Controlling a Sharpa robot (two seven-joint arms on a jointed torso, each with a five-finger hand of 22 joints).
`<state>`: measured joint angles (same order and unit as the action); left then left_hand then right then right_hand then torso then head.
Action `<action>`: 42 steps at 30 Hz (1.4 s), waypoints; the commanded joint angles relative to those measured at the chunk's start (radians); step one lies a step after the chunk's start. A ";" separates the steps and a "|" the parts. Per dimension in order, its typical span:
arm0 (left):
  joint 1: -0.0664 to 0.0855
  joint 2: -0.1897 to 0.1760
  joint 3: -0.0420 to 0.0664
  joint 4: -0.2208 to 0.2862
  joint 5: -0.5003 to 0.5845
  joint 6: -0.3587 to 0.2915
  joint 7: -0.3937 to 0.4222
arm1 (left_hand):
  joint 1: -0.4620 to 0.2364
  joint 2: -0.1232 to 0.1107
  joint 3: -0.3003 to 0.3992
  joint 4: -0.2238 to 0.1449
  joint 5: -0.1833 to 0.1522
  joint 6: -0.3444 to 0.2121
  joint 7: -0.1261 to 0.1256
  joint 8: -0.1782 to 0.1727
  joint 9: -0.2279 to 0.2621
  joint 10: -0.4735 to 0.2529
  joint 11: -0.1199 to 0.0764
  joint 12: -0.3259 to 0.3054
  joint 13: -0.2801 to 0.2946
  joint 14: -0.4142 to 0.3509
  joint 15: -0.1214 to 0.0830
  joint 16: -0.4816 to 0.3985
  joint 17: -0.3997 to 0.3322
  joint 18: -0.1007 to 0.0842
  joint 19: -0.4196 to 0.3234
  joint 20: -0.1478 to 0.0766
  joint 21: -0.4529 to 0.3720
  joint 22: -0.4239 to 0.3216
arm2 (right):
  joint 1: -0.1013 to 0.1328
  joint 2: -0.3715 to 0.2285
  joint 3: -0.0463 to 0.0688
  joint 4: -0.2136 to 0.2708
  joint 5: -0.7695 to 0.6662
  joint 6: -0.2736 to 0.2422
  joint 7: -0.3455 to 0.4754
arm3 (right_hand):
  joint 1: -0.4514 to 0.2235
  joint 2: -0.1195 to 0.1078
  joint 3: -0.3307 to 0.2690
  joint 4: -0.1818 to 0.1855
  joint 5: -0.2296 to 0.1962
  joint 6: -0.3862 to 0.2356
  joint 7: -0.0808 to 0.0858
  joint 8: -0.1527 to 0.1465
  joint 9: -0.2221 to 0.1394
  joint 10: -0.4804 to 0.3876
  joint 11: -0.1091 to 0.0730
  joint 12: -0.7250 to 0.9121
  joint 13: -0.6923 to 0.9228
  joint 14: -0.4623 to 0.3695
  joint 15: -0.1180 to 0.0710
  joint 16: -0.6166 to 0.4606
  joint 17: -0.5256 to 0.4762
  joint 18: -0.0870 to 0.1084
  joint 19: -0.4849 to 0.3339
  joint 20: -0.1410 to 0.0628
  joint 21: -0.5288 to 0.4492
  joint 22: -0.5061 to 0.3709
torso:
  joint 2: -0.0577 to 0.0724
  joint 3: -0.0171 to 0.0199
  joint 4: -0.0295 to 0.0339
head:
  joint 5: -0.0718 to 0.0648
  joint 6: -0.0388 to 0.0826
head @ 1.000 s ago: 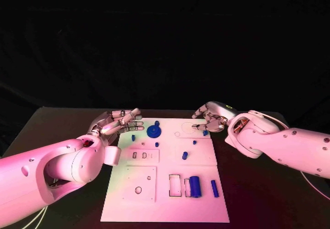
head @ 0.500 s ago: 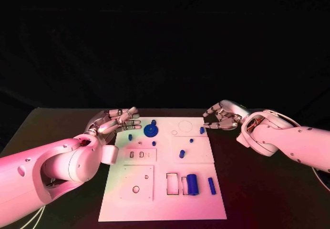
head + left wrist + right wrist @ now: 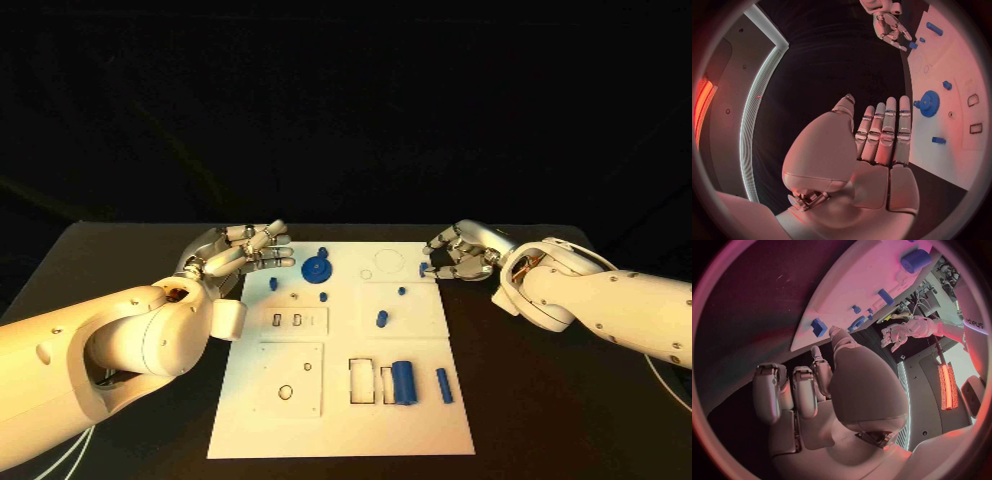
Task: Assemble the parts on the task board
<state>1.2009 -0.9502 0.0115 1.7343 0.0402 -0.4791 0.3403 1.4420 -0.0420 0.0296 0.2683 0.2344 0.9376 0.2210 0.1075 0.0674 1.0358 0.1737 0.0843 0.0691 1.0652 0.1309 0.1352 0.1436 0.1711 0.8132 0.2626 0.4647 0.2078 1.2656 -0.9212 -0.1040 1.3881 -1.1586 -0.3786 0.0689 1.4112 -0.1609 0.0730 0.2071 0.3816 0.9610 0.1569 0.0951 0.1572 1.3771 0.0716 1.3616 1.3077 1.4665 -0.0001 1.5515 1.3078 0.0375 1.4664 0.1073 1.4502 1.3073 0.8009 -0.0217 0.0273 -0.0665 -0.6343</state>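
Observation:
The white task board (image 3: 343, 400) lies in the middle of the black table. A blue gear (image 3: 317, 269) sits near its far left corner, with small blue pegs (image 3: 382, 319) scattered around the far half. A blue cylinder (image 3: 405, 383) and a thin blue bar (image 3: 444, 385) lie nearer me. My left hand (image 3: 238, 250) hovers open beside the far left corner, its fingers straight (image 3: 879, 135). My right hand (image 3: 459, 255) is at the far right edge with its fingers loosely curled. Its thumb tip is close to a small blue part (image 3: 819, 327) at the board's edge, and nothing is held.
Rectangular and round recesses (image 3: 296, 321) mark the board's left half, and a slot (image 3: 364, 381) lies beside the cylinder. Bare black table (image 3: 548, 420) flanks the board on both sides. My left forearm (image 3: 101, 350) covers the near left part of the table.
My right hand has drawn slightly outward, off the board's far right edge, while the small blue part stays on the board. My left hand has hardly moved. The camera has shifted a little.

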 commanded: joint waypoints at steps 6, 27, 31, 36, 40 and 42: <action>0.001 0.002 0.001 0.000 -0.005 0.020 0.003 | 0.013 0.000 0.001 -0.006 -0.004 0.000 0.009 -0.005 0.000 0.001 0.004 -0.005 0.000 -0.006 0.005 -0.004 0.002 0.009 -0.006 -0.002 0.005 0.001 | -0.011 0.013 0.000 -0.016 -0.025 0.028 0.006 | 0.014 0.006 -0.002 -0.007 0.006 -0.001 0.001 -0.004 0.001 -0.003 0.002 0.001 0.018 0.092 0.003 0.000 0.212 0.002 -0.003 0.003 0.001 0.128 | -0.001 -0.0003 -0.0010 | 0.002 -0.002; 0.001 0.001 0.001 0.000 -0.005 0.020 0.001 | 0.014 0.000 0.001 -0.006 -0.004 0.000 0.009 -0.006 0.000 0.001 0.004 -0.005 0.000 -0.006 0.005 -0.005 0.002 0.009 -0.007 -0.001 0.006 0.002 | -0.013 0.027 0.000 -0.026 -0.047 0.032 -0.005 | 0.050 0.051 0.035 -0.029 -0.052 0.074 -0.018 0.029 0.019 0.017 -0.015 0.020 0.039 0.094 -0.011 0.003 0.220 -0.001 0.009 -0.007 0.010 0.143 | -0.001 -0.0003 -0.0013 | 0.005 -0.007; 0.001 0.000 0.001 0.000 -0.005 0.021 0.000 | 0.014 0.000 0.001 -0.006 -0.004 0.000 0.009 -0.006 0.000 0.001 0.004 -0.005 0.000 -0.006 0.005 -0.005 0.002 0.009 -0.007 -0.001 0.006 0.002 | -0.013 0.029 0.000 -0.028 -0.053 0.033 -0.008 | 0.051 0.051 0.037 -0.030 -0.054 0.075 -0.019 0.030 0.020 0.019 -0.015 0.022 0.041 0.094 -0.012 0.003 0.221 -0.002 0.010 -0.008 0.012 0.145 | -0.001 -0.0002 -0.0019 | 0.005 -0.008; 0.001 0.000 0.001 0.000 -0.005 0.024 -0.004 | 0.015 0.000 0.001 -0.007 -0.004 -0.002 0.010 -0.008 0.000 -0.001 0.005 -0.008 0.000 -0.009 0.006 -0.009 0.002 0.009 -0.011 0.000 0.006 0.002 | -0.013 0.032 0.000 -0.031 -0.059 0.034 -0.011 | 0.051 0.048 0.037 -0.032 -0.057 0.075 -0.019 0.029 0.020 0.019 -0.016 0.022 0.041 0.094 -0.012 0.003 0.221 -0.002 0.010 -0.009 0.012 0.145 | -0.001 -0.0002 -0.0017 | 0.004 -0.009; 0.001 0.000 0.001 0.000 -0.005 0.027 -0.007 | 0.015 0.001 0.001 -0.008 -0.004 -0.003 0.011 -0.010 0.000 -0.003 0.006 -0.010 0.000 -0.012 0.007 -0.012 0.002 0.008 -0.014 0.001 0.007 0.002 | -0.014 0.034 0.000 -0.033 -0.060 0.034 -0.014 | 0.051 0.047 0.036 -0.032 -0.058 0.075 -0.019 0.029 0.019 0.019 -0.016 0.022 0.041 0.094 -0.012 0.003 0.220 -0.002 0.010 -0.009 0.012 0.145 | -0.001 0.0002 -0.0018 | 0.004 -0.010; 0.001 0.000 0.001 0.000 -0.005 0.028 -0.008 | 0.015 0.001 0.001 -0.008 -0.004 -0.003 0.011 -0.010 0.000 -0.003 0.006 -0.010 0.000 -0.012 0.007 -0.012 0.002 0.008 -0.014 0.001 0.007 0.002 | -0.014 0.035 0.000 -0.035 -0.062 0.034 -0.016 | 0.051 0.047 0.036 -0.032 -0.058 0.075 -0.019 0.029 0.019 0.019 -0.016 0.022 0.041 0.094 -0.012 0.003 0.220 -0.002 0.010 -0.009 0.012 0.145 | -0.001 0.0001 -0.0018 | 0.004 -0.010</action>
<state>1.2009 -0.9515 0.0116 1.7327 0.0402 -0.4742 0.3341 1.4498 -0.0421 0.0321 0.2658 0.2344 0.9336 0.2250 0.1024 0.0673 1.0358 0.1737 0.0775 0.0691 1.0583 0.1377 0.1275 0.1450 0.1710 0.8059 0.2627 0.4647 0.2083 1.2528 -0.8875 -0.1040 1.3543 -1.2016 -0.3595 0.0601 1.4586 -0.1135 0.1066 0.1767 0.3288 1.0285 0.1399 0.1233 0.1755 1.3917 0.0571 1.3774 1.3077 1.4665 -0.0075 1.5515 1.3074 0.0375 1.4664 0.1072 1.4577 1.3077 0.7999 -0.0217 0.0256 -0.0622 -0.6440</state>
